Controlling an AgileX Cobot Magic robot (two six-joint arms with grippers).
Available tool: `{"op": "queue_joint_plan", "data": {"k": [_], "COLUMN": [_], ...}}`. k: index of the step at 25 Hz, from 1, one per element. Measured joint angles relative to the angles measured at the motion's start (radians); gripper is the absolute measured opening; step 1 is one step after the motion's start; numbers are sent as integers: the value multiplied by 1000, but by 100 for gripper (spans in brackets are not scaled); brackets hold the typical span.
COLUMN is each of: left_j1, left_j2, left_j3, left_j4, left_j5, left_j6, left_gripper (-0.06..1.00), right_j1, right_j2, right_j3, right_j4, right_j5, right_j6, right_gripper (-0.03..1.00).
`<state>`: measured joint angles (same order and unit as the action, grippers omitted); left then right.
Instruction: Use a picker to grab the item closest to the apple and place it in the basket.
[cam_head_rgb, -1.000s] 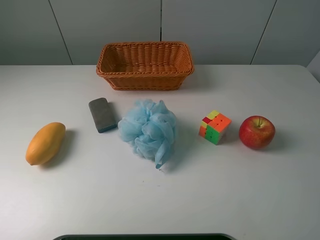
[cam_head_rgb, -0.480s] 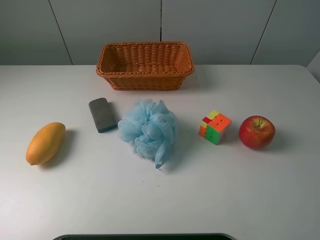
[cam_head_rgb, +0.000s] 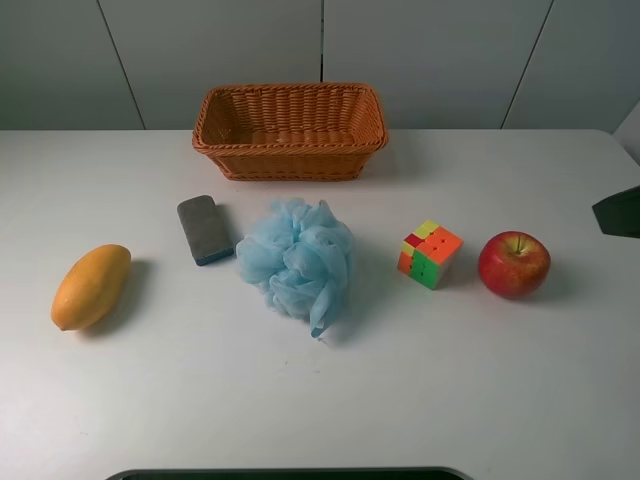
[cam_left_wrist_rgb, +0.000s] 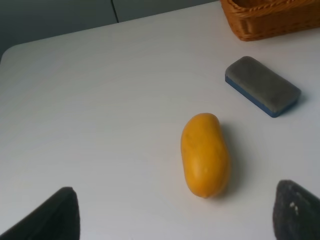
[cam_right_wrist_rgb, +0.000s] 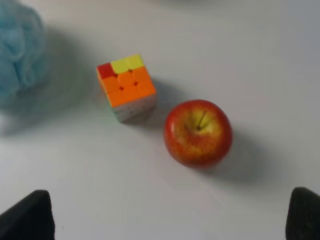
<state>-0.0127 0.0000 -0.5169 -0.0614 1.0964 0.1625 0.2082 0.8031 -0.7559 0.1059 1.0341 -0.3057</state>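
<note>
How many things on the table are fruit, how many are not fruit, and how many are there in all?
Fruit: 2, the mango and the apple.
Not fruit: 4, the basket, grey block, blue bath pouf and puzzle cube.
Total: 6.

Cube (cam_head_rgb: 431, 254) just left of apple (cam_head_rgb: 514, 264); basket (cam_head_rgb: 290, 131) behind.

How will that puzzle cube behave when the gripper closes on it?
The puzzle cube looks rigid with flat faces, so it should grip squarely and probably not roll. It sits flat on the table, apart from the apple, so a nudge would likely slide it. Its segmented layers might twist under an off-centre squeeze.
</note>
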Motion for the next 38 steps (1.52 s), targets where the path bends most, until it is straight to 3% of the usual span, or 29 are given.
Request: {"op": "queue_joint_plan", "data": {"k": [6,11,29,38], "left_j1": [0,0,0,0], "left_j2": [0,0,0,0], "left_j3": [0,0,0,0], "left_j4": [0,0,0,0], "left_j5": [0,0,0,0], "left_j6": [0,0,0,0], "left_gripper": [74,74,74,74], "right_j1": [105,119,120,120], "right_j2": [211,374,867,1007], "right_j3": [-1,-12,-226,-266], "right_j4": [18,65,96,96], "right_j5": [-101,-177,-229,-261], "right_j6": [-22,-82,-223,-263], "right_gripper": [70,70,70,70]}}
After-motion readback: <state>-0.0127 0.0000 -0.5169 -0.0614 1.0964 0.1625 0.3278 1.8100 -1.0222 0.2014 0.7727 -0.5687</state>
